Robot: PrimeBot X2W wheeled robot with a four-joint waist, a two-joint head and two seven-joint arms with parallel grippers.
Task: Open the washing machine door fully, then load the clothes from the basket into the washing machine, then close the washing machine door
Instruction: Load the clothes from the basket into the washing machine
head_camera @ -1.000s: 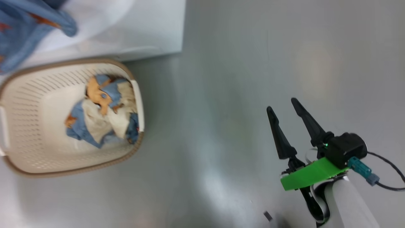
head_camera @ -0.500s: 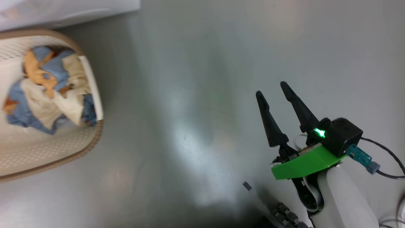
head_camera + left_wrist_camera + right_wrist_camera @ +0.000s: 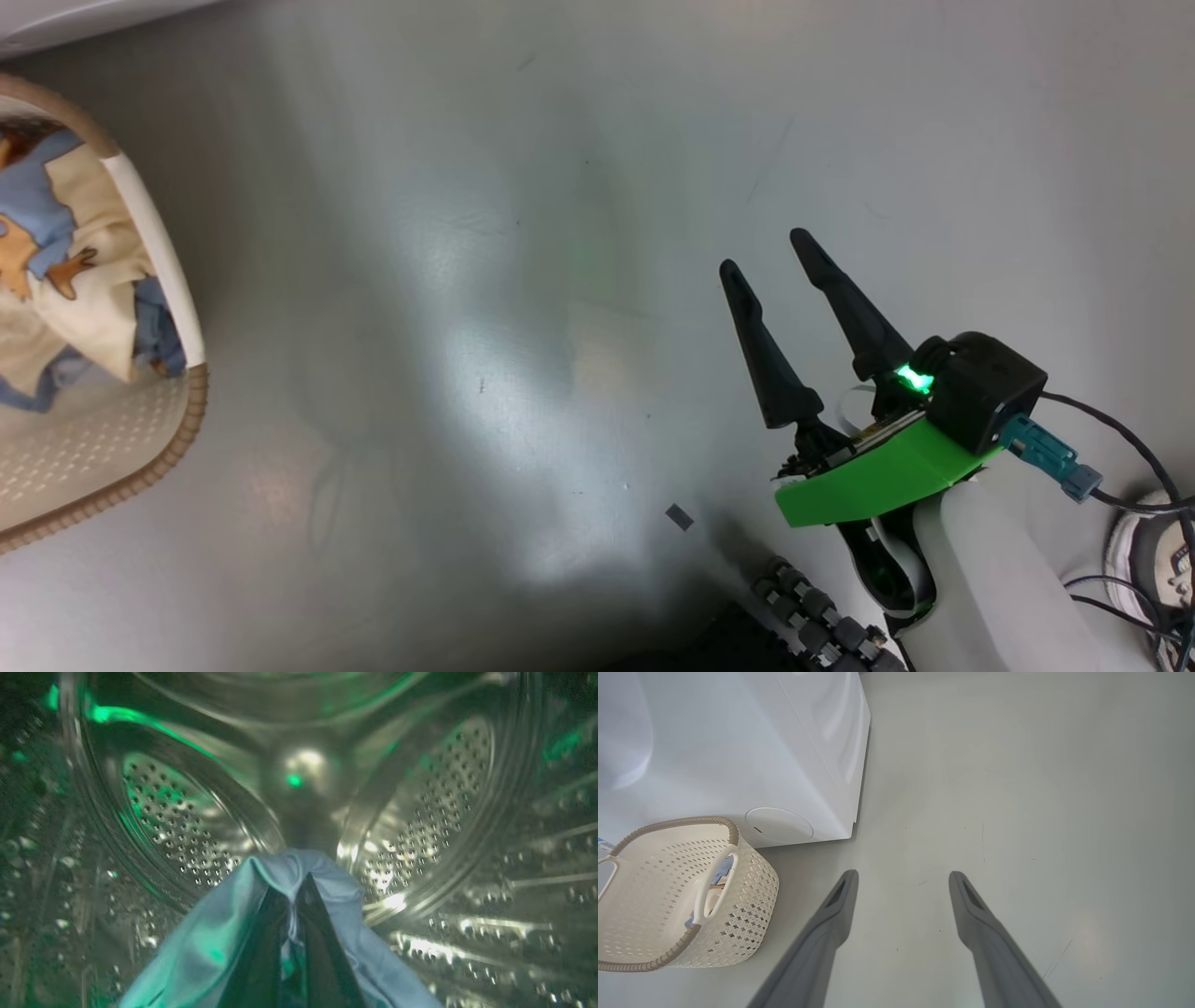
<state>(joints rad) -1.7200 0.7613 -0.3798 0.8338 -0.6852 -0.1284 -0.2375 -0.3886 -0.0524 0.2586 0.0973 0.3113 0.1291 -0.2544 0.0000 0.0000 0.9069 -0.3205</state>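
Basket cut off, pincer tips wrapped
In the head view the picture's left edge cuts the basket [image 3: 193, 411] and the clothes [image 3: 65, 271] inside it. A light blue garment [image 3: 210, 942] hides the left pincer [image 3: 293, 900] tips, the washing machine drum [image 3: 177, 826] behind is blurred, and a shoe [image 3: 1134, 560] is clipped at the right edge.

Wide bare floor [image 3: 523, 280] lies ahead of the right gripper [image 3: 764, 252], jaws spread, nothing between the fingers and nothing in front of them. Off to its left stands the basket [image 3: 752, 891], just beside the washing machine [image 3: 794, 742], whose white body walls off that side. The basket's mouth is open from above; the clothes [image 3: 65, 261] lie heaped against the wall under the white handle [image 3: 154, 252]. Low right, a shoe [image 3: 1144, 560] crowds the forearm. Inside the steel drum [image 3: 420, 812], the left gripper [image 3: 295, 891] has room on every side, blue garment [image 3: 210, 947] pinched and draped over its fingers, rear wall ahead.
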